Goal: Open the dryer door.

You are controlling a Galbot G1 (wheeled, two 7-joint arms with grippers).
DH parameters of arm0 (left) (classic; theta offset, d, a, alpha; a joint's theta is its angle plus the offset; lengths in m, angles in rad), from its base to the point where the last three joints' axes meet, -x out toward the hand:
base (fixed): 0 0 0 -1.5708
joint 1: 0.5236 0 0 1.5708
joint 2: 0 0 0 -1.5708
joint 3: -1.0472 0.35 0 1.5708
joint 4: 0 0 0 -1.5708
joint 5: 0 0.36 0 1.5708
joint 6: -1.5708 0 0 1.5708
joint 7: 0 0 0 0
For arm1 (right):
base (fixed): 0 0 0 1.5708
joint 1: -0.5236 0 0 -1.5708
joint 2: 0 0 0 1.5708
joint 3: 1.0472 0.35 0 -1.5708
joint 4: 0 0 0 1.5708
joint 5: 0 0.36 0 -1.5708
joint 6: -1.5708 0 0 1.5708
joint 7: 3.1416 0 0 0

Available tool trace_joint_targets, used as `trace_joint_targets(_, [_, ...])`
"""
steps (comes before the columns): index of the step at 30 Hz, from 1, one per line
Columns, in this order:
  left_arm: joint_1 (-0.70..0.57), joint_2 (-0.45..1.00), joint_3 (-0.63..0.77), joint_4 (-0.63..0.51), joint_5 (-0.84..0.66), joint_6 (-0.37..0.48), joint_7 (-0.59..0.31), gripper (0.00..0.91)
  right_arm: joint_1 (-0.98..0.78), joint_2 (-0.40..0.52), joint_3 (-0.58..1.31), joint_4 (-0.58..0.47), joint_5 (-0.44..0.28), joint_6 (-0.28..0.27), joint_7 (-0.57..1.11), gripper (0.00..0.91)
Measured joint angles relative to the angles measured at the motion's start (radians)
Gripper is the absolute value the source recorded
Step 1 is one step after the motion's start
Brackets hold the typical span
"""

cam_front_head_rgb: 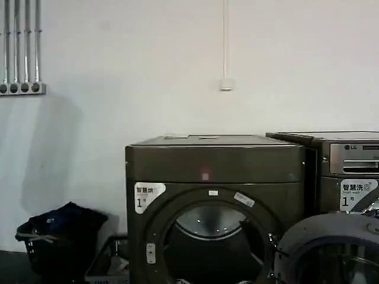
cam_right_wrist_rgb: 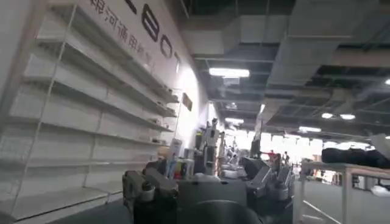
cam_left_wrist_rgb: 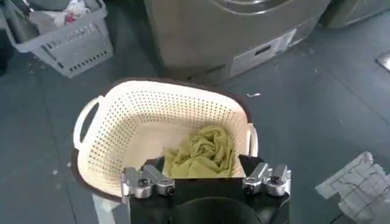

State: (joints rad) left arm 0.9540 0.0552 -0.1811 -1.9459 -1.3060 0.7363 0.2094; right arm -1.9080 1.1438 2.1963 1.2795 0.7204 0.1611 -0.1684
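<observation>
At the middle of the head view we see the dryer [cam_front_head_rgb: 214, 201], its round opening bare and the steel drum [cam_front_head_rgb: 210, 222] visible inside. Its door [cam_front_head_rgb: 328, 248] is swung out to the right, the grey back facing us, its edge just in front of the LG machine [cam_front_head_rgb: 349, 171]. So we judge the task essentially done: the door is off the opening and hangs wide, and we see nothing left but perhaps to draw the arms clear. Our left gripper [cam_left_wrist_rgb: 206, 181] hovers above a cream basket [cam_left_wrist_rgb: 116, 128] on the floor before the dryer, a green cloth [cam_left_wrist_rgb: 201, 152] lying in it; the jaws are spread wide and hold nothing. Our right gripper [cam_right_wrist_rgb: 204, 185] points away toward shelving [cam_right_wrist_rgb: 73, 109] and a far hall, fingers apart and empty. Beside the dryer's left side sit a dark basket of laundry [cam_front_head_rgb: 59, 239] and a grey bin [cam_front_head_rgb: 106, 263].
</observation>
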Motion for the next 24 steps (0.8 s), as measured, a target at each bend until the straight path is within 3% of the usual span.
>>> trace_joint_targets(24, [0.011, -0.049, 0.023, 0.016, 0.059, 0.0, -0.007, 0.907, -0.003, 0.03, 0.009, 0.007, -0.003, 0.003, -0.002, 0.907])
